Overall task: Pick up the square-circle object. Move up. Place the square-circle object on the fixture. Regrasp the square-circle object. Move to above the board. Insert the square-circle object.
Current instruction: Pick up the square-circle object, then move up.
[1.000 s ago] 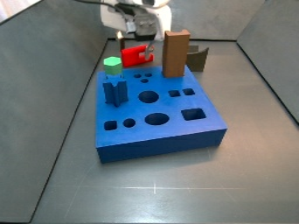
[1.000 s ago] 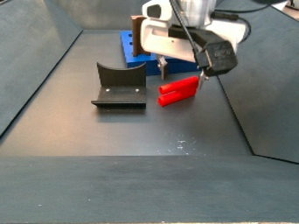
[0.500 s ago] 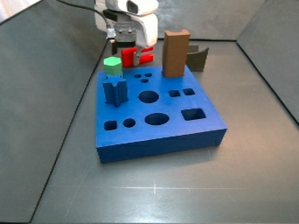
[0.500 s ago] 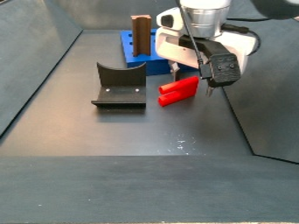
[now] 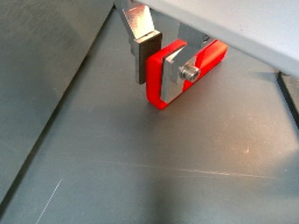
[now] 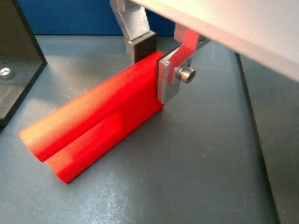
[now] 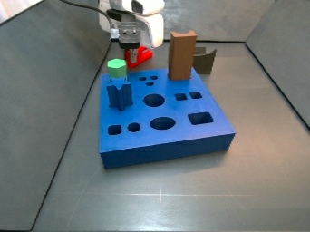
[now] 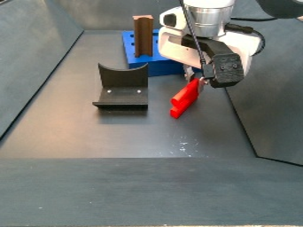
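now the pincer (image 8: 194, 78) grips the square-circle object (image 8: 183, 96), turned at an angle, flat on the table.

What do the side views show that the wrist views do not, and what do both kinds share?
Only the side views: the holes in the board, the brown post of the fixture and the green peg. Only the wrist views: the fingers close up, one on each side of the square-circle object. Both: the gripper shut on that object's end, beside the board.
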You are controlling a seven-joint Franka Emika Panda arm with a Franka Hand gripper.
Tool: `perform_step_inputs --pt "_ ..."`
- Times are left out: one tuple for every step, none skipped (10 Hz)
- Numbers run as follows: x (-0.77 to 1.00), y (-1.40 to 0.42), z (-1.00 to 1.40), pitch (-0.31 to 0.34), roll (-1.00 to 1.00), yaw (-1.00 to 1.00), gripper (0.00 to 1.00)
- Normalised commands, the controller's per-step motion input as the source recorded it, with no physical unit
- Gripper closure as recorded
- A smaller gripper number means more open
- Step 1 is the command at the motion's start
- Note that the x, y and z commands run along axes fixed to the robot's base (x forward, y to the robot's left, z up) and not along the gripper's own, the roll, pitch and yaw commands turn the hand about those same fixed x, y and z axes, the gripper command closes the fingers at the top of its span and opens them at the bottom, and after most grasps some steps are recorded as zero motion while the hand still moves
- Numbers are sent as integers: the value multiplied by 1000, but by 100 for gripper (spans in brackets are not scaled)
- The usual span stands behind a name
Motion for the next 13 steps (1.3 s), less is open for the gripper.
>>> perform_step_inputs --pt "0 0 0 0 0 0 100" --pt "0 0 0 0 0 0 100" --pt "0 0 0 0 0 0 100" --pt "0 0 0 0 0 0 100" --pt "0 0 0 0 0 0 100" --pt "0 0 0 0 0 0 100" --pt "0 0 0 0 0 0 100" --pt "0 0 0 0 0 0 100" --pt "0 0 0 0 0 0 100" --pt "0 0 0 0 0 0 100" --pt "0 0 833 0 0 0 100" --pt "43 38 849 -17 5 6 100" --pt "14 20 718 28 -28 12 100"
